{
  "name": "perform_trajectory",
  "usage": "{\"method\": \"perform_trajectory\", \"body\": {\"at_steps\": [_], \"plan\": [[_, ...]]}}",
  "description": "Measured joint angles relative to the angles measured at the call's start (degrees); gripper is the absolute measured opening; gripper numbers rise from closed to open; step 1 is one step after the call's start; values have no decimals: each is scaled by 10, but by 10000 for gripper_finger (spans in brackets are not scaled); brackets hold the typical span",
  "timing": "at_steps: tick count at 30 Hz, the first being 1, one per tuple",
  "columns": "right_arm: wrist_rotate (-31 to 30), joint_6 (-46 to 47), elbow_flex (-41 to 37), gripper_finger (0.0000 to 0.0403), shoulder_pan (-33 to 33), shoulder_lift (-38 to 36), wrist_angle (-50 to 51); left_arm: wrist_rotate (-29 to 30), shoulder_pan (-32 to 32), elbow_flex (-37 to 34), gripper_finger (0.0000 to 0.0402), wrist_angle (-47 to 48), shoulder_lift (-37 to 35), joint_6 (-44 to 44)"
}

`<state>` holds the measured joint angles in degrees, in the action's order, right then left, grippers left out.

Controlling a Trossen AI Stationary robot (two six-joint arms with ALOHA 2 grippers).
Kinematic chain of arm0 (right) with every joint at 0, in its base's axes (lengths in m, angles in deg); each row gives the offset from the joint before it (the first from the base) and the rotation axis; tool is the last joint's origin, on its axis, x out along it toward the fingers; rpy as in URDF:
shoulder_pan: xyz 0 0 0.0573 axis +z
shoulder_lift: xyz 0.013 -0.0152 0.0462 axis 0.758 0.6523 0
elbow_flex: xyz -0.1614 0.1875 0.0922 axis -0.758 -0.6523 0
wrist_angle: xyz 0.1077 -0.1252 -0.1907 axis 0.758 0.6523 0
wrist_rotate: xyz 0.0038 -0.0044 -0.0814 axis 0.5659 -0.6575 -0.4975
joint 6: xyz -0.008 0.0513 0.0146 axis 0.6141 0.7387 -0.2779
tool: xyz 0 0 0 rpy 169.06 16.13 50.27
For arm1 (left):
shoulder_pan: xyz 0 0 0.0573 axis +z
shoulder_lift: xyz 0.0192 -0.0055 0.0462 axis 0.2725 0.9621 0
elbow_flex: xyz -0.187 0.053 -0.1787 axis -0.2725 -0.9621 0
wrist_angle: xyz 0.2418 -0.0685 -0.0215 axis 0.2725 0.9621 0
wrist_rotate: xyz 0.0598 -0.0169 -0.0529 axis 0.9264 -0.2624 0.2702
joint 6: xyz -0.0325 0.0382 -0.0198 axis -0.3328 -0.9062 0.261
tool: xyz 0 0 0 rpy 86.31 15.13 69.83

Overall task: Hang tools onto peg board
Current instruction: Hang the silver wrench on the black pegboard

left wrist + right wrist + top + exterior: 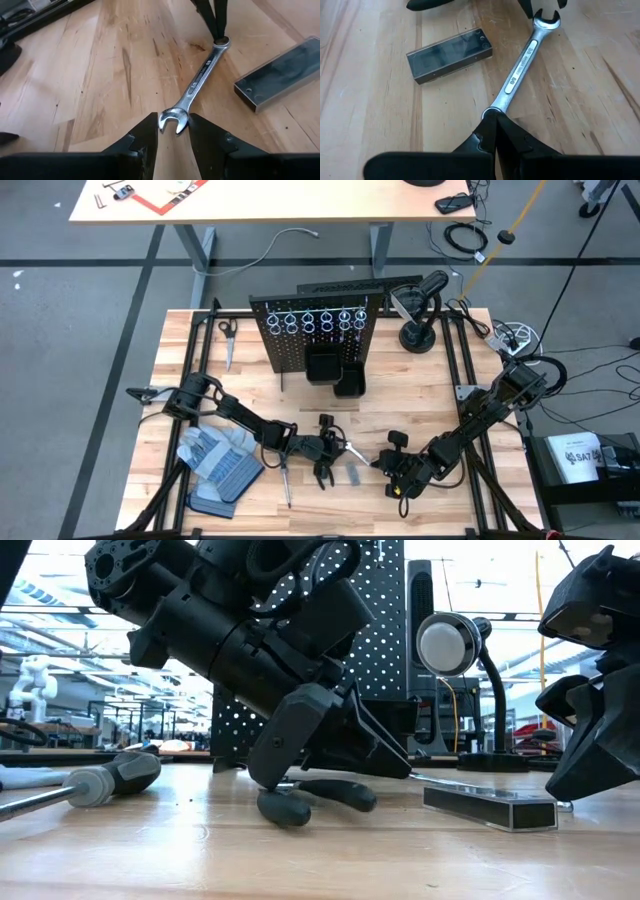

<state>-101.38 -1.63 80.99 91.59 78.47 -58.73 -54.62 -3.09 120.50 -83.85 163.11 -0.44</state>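
Observation:
A silver wrench (200, 75) lies between my two grippers at the table's near middle. My left gripper (173, 131) is part open around its open-jawed end and my right gripper (495, 116) is shut on its other end. A short grey metal piece (450, 54) lies flat beside it. Dark-handled pliers (320, 795) and a screwdriver (100, 780) lie on the wood near the left gripper. The black peg board (315, 340) stands upright at the far middle, with silver rings along its top and black bins (335, 372) at its foot. My left gripper has the wrench's open-jawed end (172, 120) between its two parted fingers, one on each outer flank. The fingers slant down and lie along the wrench. My right gripper is shut on the opposite end (494, 109), where the shaft comes out from between its fingertips. Those fingers slant down along the wrench from the table's right. Whether the wrench is clear of the wood cannot be told.
Grey-and-blue gloves (215, 460) lie at the near left under the left arm. Scissors (227, 335) lie left of the peg board. A black desk lamp (418, 315) stands at its right. Bare wood stretches between the grippers and the peg board.

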Motion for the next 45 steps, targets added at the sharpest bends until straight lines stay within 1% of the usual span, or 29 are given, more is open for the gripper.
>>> {"method": "perform_trajectory", "body": {"at_steps": [3,6,9,11,14,16,20,31,33,35,39,40,45], "plan": [[1,0,0,0,-4,0,0,0,-1,1,119,12,0,-4],[6,-2,0,0,-7,0,0,-14,-1,1,119,8,10,-4],[6,-3,0,0,-7,0,-1,-14,-2,6,119,10,22,-9],[6,-2,0,0,-7,0,-1,-15,-2,14,119,8,31,-10],[5,-2,-1,0,-7,1,-1,-31,-1,27,119,10,45,-24],[4,-2,-1,0,-7,1,-1,-38,-1,44,119,34,57,-22],[4,-2,-1,0,-7,1,-1,-19,-4,75,119,92,70,-26],[4,-2,-1,0,-7,1,-2,9,-4,83,118,119,72,-12],[4,-2,-1,0,-7,1,-2,12,-3,83,110,121,72,-5],[4,-2,-1,0,-7,1,-2,12,-1,86,89,129,72,-2],[4,-2,0,0,-7,1,-3,1,4,88,20,134,72,4],[4,-2,0,0,-7,1,-3,0,4,88,11,135,72,7],[4,-2,0,0,-7,1,-3,-12,9,88,6,135,72,17]]}}
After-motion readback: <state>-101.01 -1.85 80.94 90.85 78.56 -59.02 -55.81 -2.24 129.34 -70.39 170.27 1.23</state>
